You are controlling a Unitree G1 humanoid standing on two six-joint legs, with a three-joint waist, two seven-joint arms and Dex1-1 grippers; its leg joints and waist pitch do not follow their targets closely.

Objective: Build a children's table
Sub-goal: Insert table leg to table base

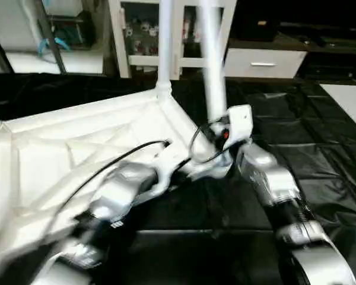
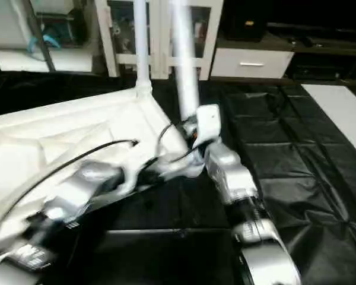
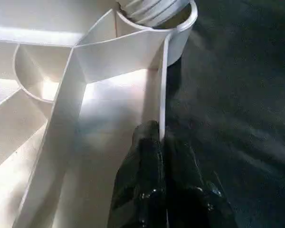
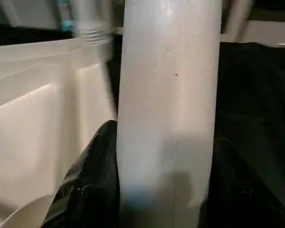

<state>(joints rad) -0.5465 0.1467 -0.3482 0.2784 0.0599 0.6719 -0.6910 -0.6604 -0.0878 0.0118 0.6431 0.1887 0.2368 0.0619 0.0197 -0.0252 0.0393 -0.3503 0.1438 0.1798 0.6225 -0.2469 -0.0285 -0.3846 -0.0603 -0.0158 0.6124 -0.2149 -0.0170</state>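
Table top (image 1: 77, 142) inverted, rim pinched by left hand (image 3: 160, 137) | right hand (image 4: 164, 156) clasped 1 leg (image 1: 212, 65) (near corner socket) | advice: kept leg plumb, pressed straight down.

Both silver forearms reach in together; left gripper (image 3: 161, 142) pinched tight, right gripper (image 4: 164, 190) has its fingers (image 4: 92, 175) closed around a leg.

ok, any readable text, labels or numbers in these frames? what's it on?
None readable.
Left forearm: a black label with white marks, too blurred to read.
Shelf items behind the work table: too small and blurred to tell any print.
Tabletop, legs and black cover: no markings show.
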